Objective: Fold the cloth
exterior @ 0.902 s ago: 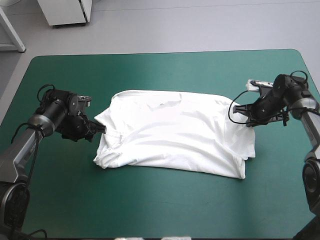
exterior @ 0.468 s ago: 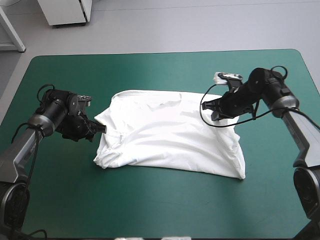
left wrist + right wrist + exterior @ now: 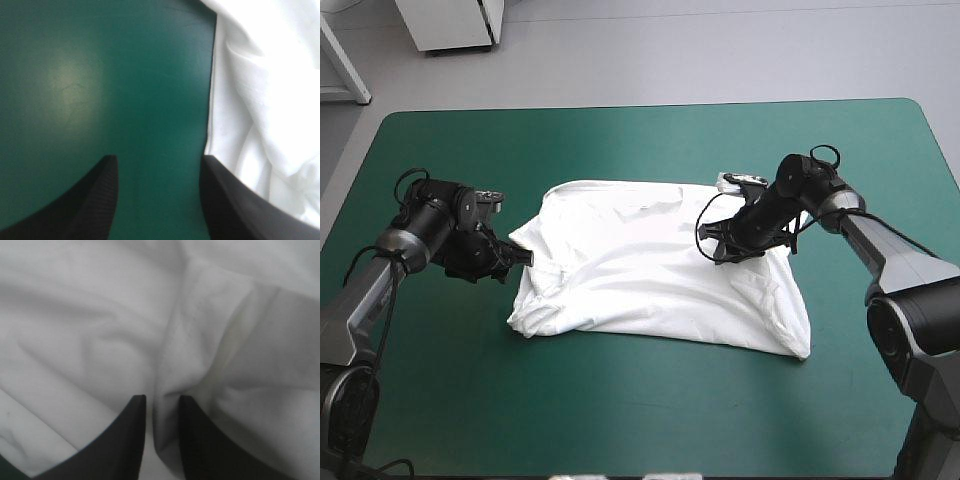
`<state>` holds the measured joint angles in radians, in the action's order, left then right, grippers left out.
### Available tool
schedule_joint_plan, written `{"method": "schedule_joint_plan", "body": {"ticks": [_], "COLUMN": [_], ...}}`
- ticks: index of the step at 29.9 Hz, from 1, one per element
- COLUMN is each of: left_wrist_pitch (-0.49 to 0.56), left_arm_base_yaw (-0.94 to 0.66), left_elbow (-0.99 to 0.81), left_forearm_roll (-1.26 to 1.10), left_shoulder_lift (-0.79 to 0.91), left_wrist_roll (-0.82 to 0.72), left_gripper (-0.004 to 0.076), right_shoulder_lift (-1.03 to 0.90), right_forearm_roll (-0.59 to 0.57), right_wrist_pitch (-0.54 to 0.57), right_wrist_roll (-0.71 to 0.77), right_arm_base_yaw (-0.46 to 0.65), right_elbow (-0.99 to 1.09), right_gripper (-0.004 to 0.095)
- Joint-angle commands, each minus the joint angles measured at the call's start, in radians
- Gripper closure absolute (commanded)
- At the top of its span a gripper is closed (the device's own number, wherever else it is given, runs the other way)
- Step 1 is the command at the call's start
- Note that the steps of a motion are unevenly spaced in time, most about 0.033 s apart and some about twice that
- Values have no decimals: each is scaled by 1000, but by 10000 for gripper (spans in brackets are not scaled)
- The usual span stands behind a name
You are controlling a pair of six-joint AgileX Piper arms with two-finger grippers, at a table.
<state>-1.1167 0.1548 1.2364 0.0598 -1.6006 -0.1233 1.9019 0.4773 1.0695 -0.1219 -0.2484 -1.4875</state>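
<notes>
The white T-shirt (image 3: 640, 275) lies spread on the teal-green cover, its left side bunched into folds. My right gripper (image 3: 718, 252) is over the shirt's right part, opening around a ridge of the T-shirt (image 3: 100, 315), with the right edge drawn inward over the body. In the right wrist view the gripper (image 3: 161, 401) shows cloth loose between its parting fingers. My left gripper (image 3: 525, 257) rests low at the shirt's left edge. There it (image 3: 157, 160) stands open with bare cover between the fingers, and one finger lies along the T-shirt's hem (image 3: 265, 100).
The teal-green cover (image 3: 620, 400) runs wide in front of the shirt and behind it up to the table's far edge (image 3: 640, 105). The right arm reaches in over the cover's right side.
My right gripper has travelled left from the shirt's right edge to over its body, pulling that edge inward with it. The left arm has stayed put.
</notes>
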Motion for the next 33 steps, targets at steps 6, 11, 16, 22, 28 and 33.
{"method": "schedule_joint_plan", "body": {"ticks": [6, 11, 16, 22, 28, 33], "left_wrist_pitch": [14, -13, -19, -54, -75, -23], "left_arm_base_yaw": [1, 1, 1, 3, 117, 247], "left_elbow": [28, 30, 30, 28, -12, -121], "left_forearm_roll": [1, 0, -12, -123, -111, 6], "left_shoulder_lift": [44, 53, 122, 203, 230, 237], "left_wrist_roll": [-1, -1, -16, -16, -77, -224], "left_gripper": [360, 360, 360, 360, 428, 440], "right_shoulder_lift": [-118, -217, -316, -444, -526, -548], "right_forearm_roll": [106, -62, -281, -325, -376, -396], "right_wrist_pitch": [-1, 56, 182, 178, 178, 178], "right_wrist_roll": [-62, 25, 93, 161, 181, 201], "right_arm_base_yaw": [0, 2, 2, 2, 2, 2], "right_elbow": [-32, -32, -31, -19, -19, -19], "right_gripper": [446, 449, 449, 449, 450, 450]}}
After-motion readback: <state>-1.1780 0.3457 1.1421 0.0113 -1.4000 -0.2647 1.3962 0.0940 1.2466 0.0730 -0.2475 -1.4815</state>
